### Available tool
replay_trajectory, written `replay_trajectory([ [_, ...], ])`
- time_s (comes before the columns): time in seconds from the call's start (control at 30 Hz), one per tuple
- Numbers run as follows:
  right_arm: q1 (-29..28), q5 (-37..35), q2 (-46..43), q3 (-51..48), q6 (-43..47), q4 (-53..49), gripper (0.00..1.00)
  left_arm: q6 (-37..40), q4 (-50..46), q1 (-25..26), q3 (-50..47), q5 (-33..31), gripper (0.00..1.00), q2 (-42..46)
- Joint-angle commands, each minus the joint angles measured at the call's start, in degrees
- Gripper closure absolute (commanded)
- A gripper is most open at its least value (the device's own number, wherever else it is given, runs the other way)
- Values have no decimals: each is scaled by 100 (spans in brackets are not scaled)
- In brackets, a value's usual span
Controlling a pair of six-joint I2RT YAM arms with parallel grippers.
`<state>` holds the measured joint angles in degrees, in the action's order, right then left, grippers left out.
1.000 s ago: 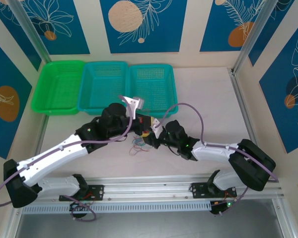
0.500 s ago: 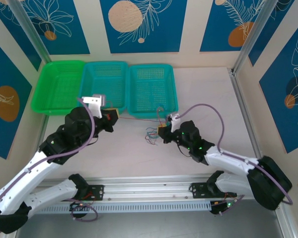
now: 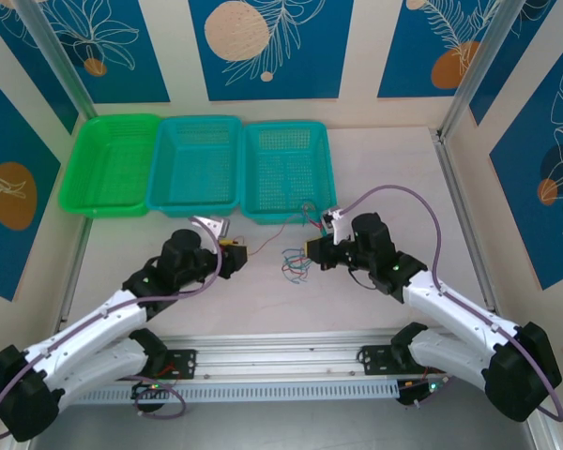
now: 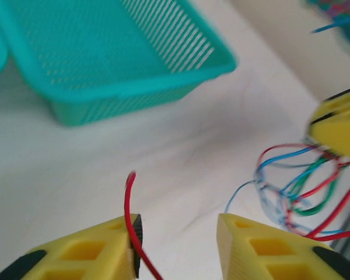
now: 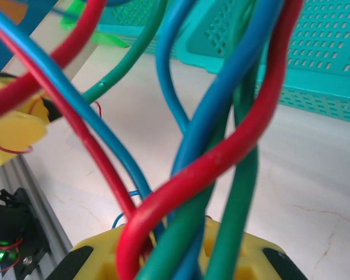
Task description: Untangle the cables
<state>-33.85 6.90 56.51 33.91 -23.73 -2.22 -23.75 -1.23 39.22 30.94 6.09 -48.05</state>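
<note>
Three baskets [image 3: 195, 204] stand in a row beyond both grippers, and I take them to be where separated wires are meant to end up. Nearer in, over the pale table [image 3: 394, 178], the two arms face each other with the knot between them. That arrangement would let one arm anchor the bundle while the other draws a strand out sideways.

The right gripper [image 3: 311, 253] does the anchoring. Its yellow fingers are pinched tight on the cables [image 3: 293, 264], which fan up out of its jaws in its wrist view. From there they hang in loops just off its tip, toward the left gripper [image 3: 236, 251]. That one has its jaws partly apart and nothing clamped. A single red wire [image 4: 130, 201] lies against the inner face of one finger and pokes out past the tip.

The cables are thin, limp strands of red, blue and green. They twist round one another close to the right fingers and loosen into open loops further out, so the untangling is not yet done. To my eye the red wire is the freest strand.
</note>
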Motion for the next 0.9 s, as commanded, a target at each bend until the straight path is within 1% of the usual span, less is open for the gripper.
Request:
replay_trajectory([
  [0.0,102,514,85,299,301,-663,90,1205,563,5,327,792,56,351],
  [0.07,149,650,120,464,393,-911,90,1713,550,109,414,1198,51,408],
  [0.17,192,733,177,695,498,-1257,90,2067,493,206,587,1539,47,387],
  [0.33,201,759,263,901,566,-1530,89,2181,727,222,894,2285,38,259],
  [0.37,212,690,294,925,555,-1592,89,2175,734,218,974,2364,37,291],
  [0.4,212,568,330,959,528,-1664,89,2194,705,218,1046,2300,36,379],
  [0.43,221,323,384,997,462,-1773,89,2203,642,218,1100,2006,34,558],
  [0.5,260,-245,486,1070,234,-2034,89,2253,487,222,1155,959,28,966],
  [0.57,366,-594,590,1085,63,-2196,89,2374,95,219,1265,-410,25,1345],
  [0.6,385,-650,597,1076,60,-2204,89,2411,-96,217,1318,-942,25,1482],
  [0.63,378,-657,607,1041,104,-2166,89,2508,-312,213,1369,-1278,25,1581],
  [0.67,364,-601,602,999,169,-2105,89,2663,-493,216,1417,-1297,24,1638],
  [0.7,337,-556,599,974,221,-2067,90,2735,-631,216,1471,-1191,24,1642],
  [0.73,285,-547,619,988,284,-2070,89,2801,-771,217,1527,-938,23,1596],
  [0.87,21,-772,865,1175,562,-2361,89,3313,-1330,217,1851,401,21,1074],
])
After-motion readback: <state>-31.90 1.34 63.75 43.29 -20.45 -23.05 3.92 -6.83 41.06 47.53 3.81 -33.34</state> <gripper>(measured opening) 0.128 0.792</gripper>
